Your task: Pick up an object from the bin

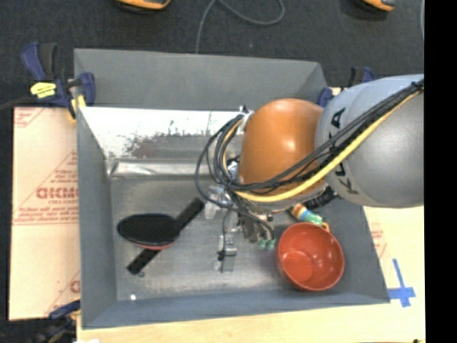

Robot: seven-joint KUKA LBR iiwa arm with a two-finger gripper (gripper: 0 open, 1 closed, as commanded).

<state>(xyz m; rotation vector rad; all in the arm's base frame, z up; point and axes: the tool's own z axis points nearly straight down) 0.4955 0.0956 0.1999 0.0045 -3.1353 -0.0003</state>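
arm (382,156): and there's the big rounded silver-grey shell, dark lettering on its side | orange cover (278,140): smooth, glossy dome | cables (335,156): black bundle plus one yellow line crossing the shell, black loops at the cover's left edge | gripper (227,257): slim, pale metal with dark fittings above

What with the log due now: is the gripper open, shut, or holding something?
Gripper: cannot be told; it hangs between the black table-tennis paddle and the red bowl.
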